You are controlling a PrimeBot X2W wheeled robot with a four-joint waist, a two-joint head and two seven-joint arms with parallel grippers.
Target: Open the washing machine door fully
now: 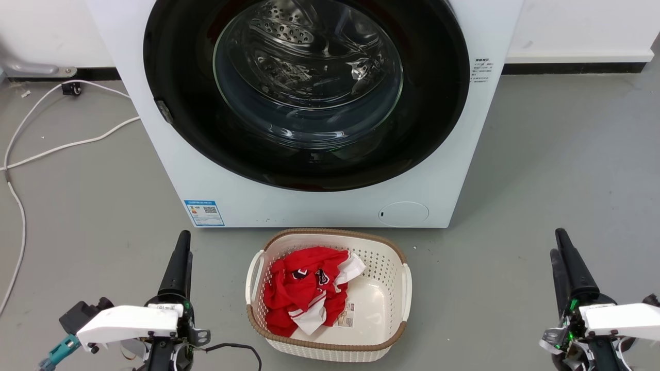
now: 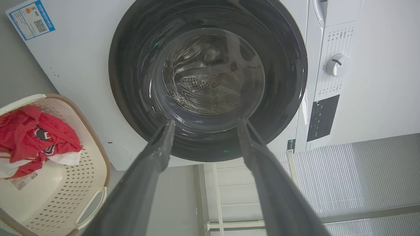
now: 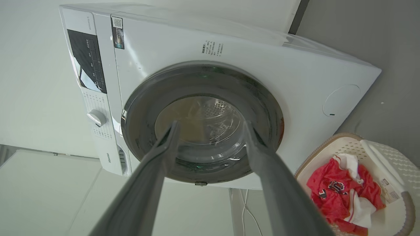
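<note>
Washing machine door (image 1: 307,93) is your goal. Nearest you, the left pincer (image 1: 182,238) and right pincer (image 1: 557,243) both spread apart, holding nothing. Past the basket (image 1: 330,233), the door sits shut straight ahead. Its catch (image 1: 164,111) is on the left, nearer your left pincer.

**Laundry corner in a bare indoor room**

White front-loading washing machine (image 1: 232,201) on a plain grey floor (image 1: 557,154). Its far side backs onto a white wall (image 1: 567,26) with black skirting (image 1: 567,67). Dial (image 2: 336,65) and dark control panel on its front. Cream perforated laundry basket (image 1: 330,233) just near of it, red-and-white garment (image 1: 299,293) inside. White cables (image 1: 67,147) trail loose across the floor at left. Domestic appliance, sparse finish: home utility room or test set-up, cannot tell which.
</note>
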